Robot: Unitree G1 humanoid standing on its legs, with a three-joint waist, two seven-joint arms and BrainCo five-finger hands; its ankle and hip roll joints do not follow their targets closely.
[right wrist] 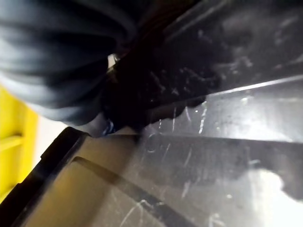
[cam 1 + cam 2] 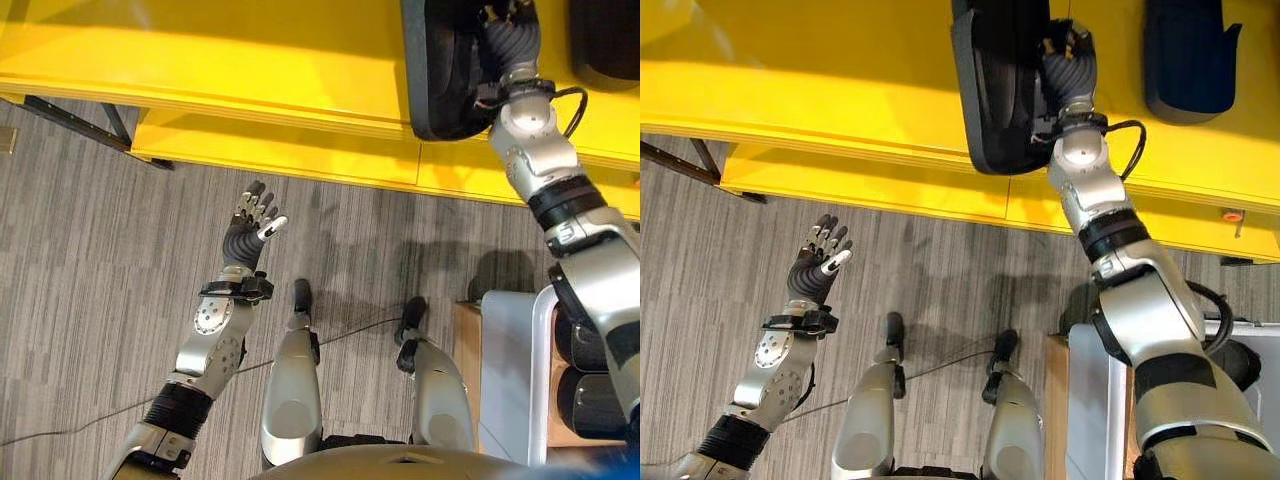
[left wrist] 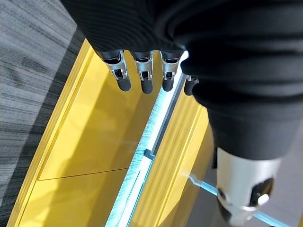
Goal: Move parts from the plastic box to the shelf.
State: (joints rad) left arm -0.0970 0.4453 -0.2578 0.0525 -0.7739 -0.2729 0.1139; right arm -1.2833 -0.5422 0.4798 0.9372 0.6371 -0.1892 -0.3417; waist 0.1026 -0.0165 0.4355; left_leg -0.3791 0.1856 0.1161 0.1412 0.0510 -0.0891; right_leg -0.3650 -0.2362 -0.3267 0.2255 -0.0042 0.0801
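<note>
One black part (image 2: 1000,90) at upper centre of the frame, on the yellow shelf (image 2: 840,80), right robot hand (image 2: 1068,62) against it, grip impossible to tell. Could slide off the shelf edge if released early. Left robot hand (image 2: 818,262) idle at lower left, fingers apart.

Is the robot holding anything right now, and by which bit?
The right hand is on the black part on the yellow shelf, at its edge; its grip cannot be told. The left hand holds nothing.

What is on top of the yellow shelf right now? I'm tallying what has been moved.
Two black parts: a large one at the shelf edge with the right hand on it, fingers hidden, and another part further right. The left hand hangs open over the floor.
</note>
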